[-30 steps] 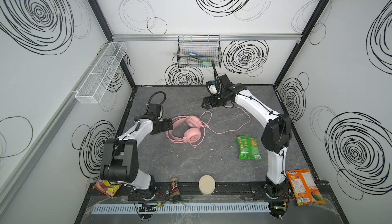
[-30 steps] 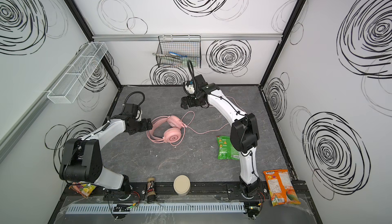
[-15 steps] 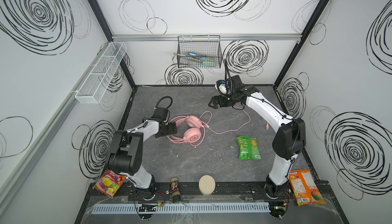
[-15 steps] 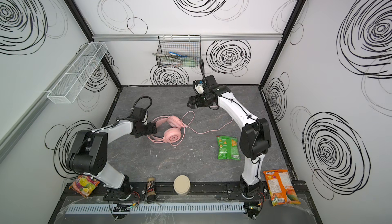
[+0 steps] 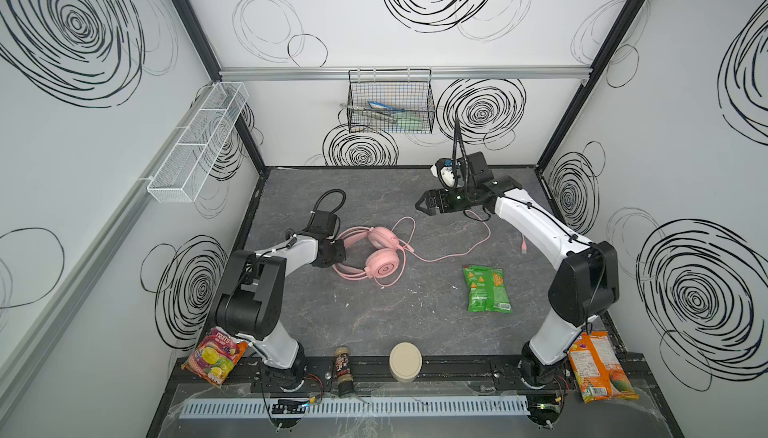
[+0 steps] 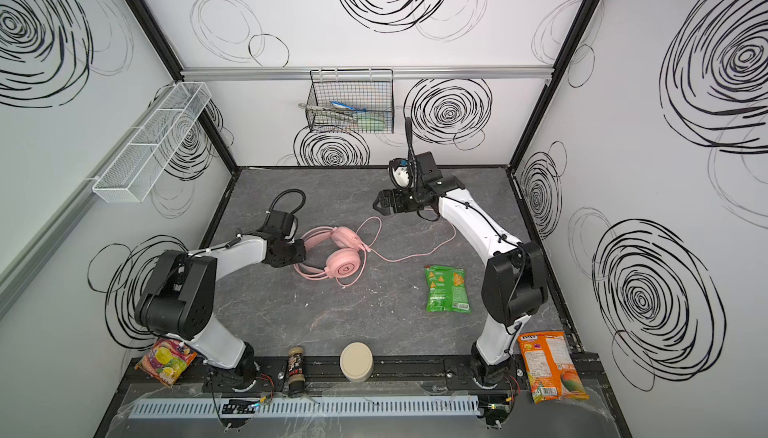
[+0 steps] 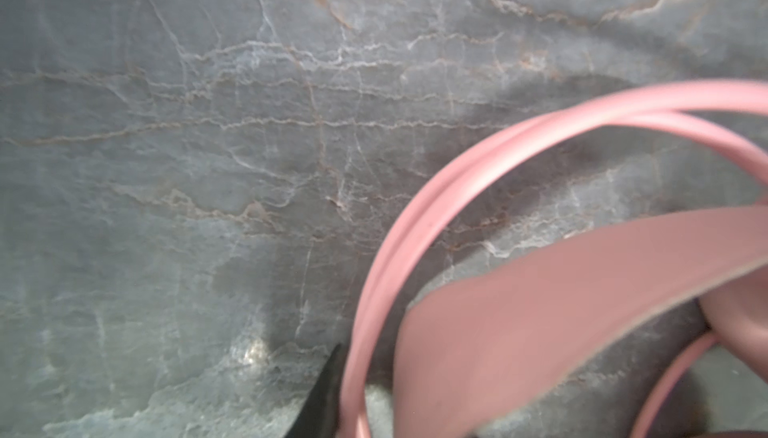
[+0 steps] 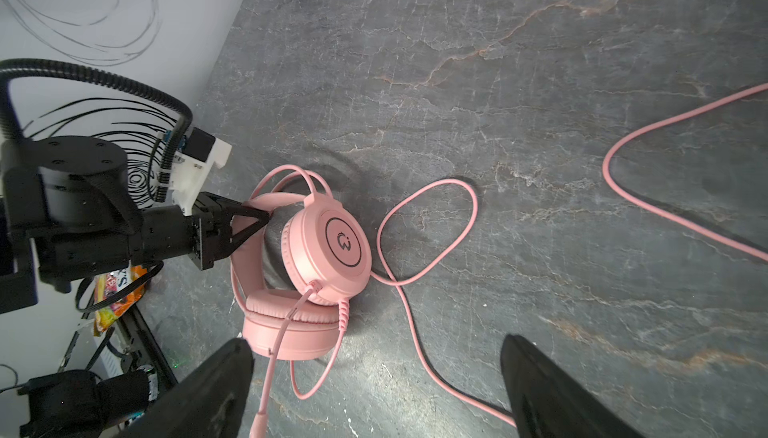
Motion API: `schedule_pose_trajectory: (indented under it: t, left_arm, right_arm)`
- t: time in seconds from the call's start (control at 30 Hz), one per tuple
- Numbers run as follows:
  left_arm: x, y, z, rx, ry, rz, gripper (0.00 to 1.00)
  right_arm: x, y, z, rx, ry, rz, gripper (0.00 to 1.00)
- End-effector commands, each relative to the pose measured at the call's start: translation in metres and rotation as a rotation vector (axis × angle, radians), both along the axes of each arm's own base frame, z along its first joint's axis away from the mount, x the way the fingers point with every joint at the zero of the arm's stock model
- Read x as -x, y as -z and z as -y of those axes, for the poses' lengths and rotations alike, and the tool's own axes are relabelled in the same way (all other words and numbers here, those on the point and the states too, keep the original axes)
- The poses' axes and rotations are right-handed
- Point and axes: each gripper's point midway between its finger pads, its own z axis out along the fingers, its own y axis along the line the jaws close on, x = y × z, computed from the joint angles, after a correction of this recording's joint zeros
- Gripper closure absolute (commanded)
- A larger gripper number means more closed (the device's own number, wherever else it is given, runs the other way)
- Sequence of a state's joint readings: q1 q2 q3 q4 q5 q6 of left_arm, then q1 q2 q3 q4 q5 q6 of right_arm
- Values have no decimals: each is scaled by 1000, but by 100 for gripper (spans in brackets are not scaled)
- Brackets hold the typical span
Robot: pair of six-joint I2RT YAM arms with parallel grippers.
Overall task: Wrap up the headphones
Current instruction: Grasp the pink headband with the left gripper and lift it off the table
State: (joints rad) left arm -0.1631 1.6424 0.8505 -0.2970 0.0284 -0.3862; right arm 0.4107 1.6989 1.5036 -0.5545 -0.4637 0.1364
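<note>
The pink headphones [image 5: 380,254] [image 6: 341,258] lie on the grey table in both top views, earcups stacked, one face up. Their thin cable [image 5: 467,247] loops to the right and ends in a plug [image 5: 524,245]. My left gripper [image 5: 341,250] [image 8: 262,216] is shut on the headband [image 7: 540,290] at the headset's left side. In the left wrist view one black finger [image 7: 325,398] presses against the thin outer band. My right gripper [image 5: 419,207] [image 8: 376,378] hovers open behind and right of the headphones, nothing between its fingers.
A green snack bag [image 5: 485,288] lies in front of the cable. A beige round lid [image 5: 405,361], a small jar [image 5: 343,369] and two snack bags [image 5: 214,355] [image 5: 599,365] sit along the front edge. A wire basket [image 5: 390,103] hangs on the back wall.
My left gripper slid in onto the headband and closed on it. My right arm drew back to the right, away from the headphones, jaws still open.
</note>
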Motion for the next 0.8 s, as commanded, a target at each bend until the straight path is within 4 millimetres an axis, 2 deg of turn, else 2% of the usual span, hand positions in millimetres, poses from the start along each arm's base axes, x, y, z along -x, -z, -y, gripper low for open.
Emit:
schedule_pose_trajectory:
  t: [0.0, 0.1, 0.37, 0.57, 0.67, 0.77]
  left_arm:
    - [-4, -27, -2, -7, -9, 47, 84]
    - [-8, -47, 1, -2, -11, 88, 100]
    - [-15, -100, 9, 54, -58, 217, 100]
    - [-20, -159, 9, 64, -81, 323, 100]
    - [-13, -183, 13, 97, -108, 346, 100]
    - [-3, -208, 29, 143, -96, 382, 100]
  right_arm:
    - [2, -44, -4, -166, -50, 117, 3]
    - [2, -50, -2, -214, -46, 119, 3]
    - [-9, -64, 15, -242, 11, 141, 2]
    - [-15, -72, 32, -264, 66, 148, 3]
    - [-22, -76, 48, -326, 117, 119, 3]
    - [-25, -85, 65, -404, 158, 128, 3]
